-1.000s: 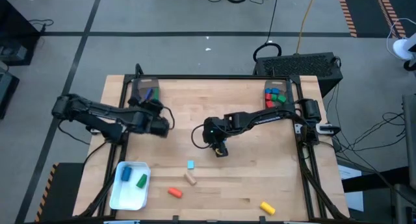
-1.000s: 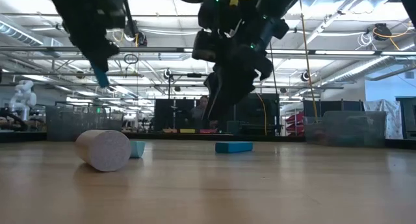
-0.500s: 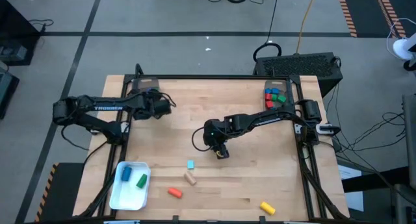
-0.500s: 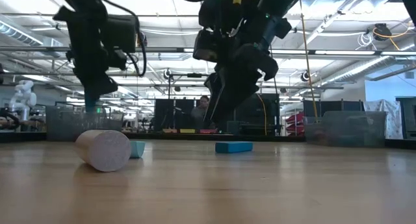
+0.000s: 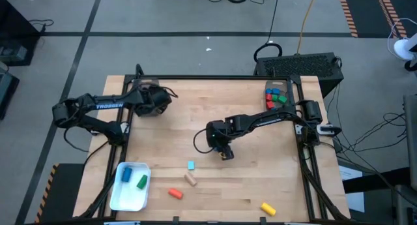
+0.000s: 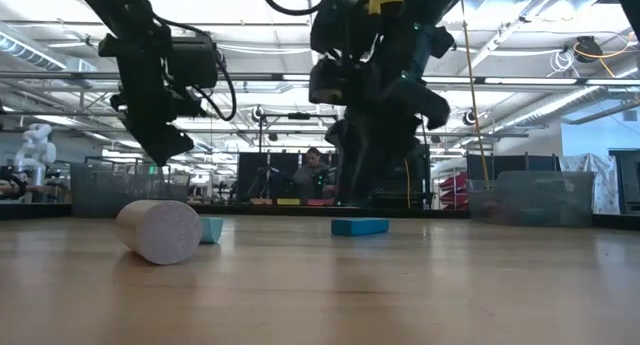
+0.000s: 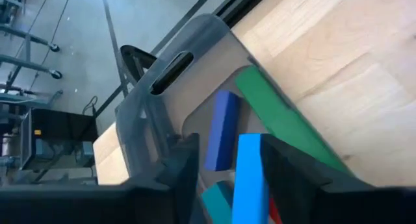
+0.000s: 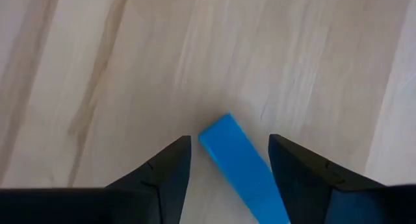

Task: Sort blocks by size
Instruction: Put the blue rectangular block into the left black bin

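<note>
My left gripper [image 5: 155,101] hangs open over the clear bin [image 7: 195,42] at the table's far left corner. A bright blue bar [image 7: 250,178] stands between its fingers. A dark blue bar [image 7: 221,130] and a green bar [image 7: 279,120] lie in the bin below. My right gripper [image 8: 227,159] is open at mid-table, pointing steeply down. Its fingers stand on either side of a blue bar [image 8: 240,162] that lies flat on the table [image 6: 360,226] slantwise between them, and they seem clear of it. My left gripper has the bright blue bar's upper end [image 7: 250,146] between its fingers, which point slanting down into the bin. A gap shows between one finger [image 7: 185,162] and the bar. Whether the other finger [image 7: 279,159] touches it, I cannot tell.
A light blue cube [image 5: 191,165], a tan cylinder [image 5: 191,179], an orange block [image 5: 174,193] and a yellow block [image 5: 267,208] lie loose near the front. A white tray [image 5: 120,197] at front left holds a blue and a green block. A far-right bin [image 5: 277,98] holds several small blocks.
My left gripper has swung from the table's left side toward the far edge with the blue bar and has come down over the far-left bin. My right gripper has tipped a little more steeply down over the blue bar on the table.
</note>
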